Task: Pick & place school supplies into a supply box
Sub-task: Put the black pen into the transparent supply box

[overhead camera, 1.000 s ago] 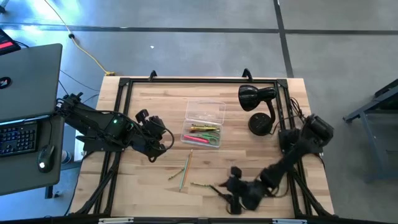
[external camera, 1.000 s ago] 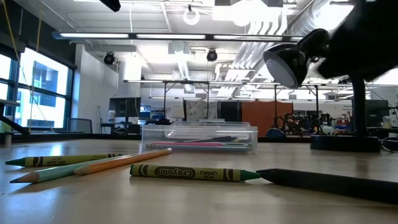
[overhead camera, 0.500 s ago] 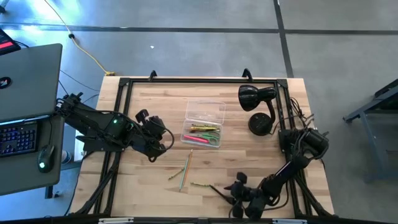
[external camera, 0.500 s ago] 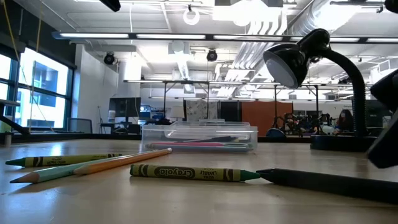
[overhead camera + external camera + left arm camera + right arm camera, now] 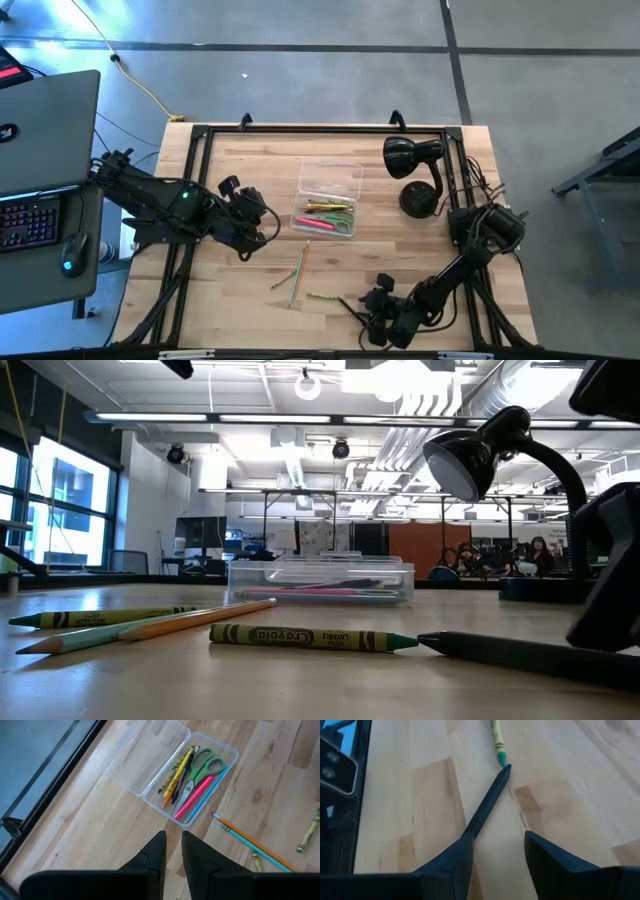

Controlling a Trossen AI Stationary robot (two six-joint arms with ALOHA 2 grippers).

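Pale wooden tabletop (image 5: pixel 250 160) carries a small clear plastic supply box (image 5: pixel 328 200) near its middle, lid open, beside a black desk lamp (image 5: pixel 415 170). Since half a second ago the right gripper (image 5: pixel 377 322) has edged slightly back along the near edge, and in the low view its dark bulk now takes up more of the right edge than before. Its fingers (image 5: pixel 545 855) stand spread, the left one over a thin black pen (image 5: pixel 487 805), whose tip meets a green crayon (image 5: pixel 497 742). The left gripper (image 5: pixel 172 851) hovers unchanged, jaws narrowly parted and empty, just short of the box. The left wrist view best reveals the box's contents: green-handled scissors (image 5: pixel 202 767), a pink pen (image 5: pixel 197 795) and yellow pencils (image 5: pixel 175 772).
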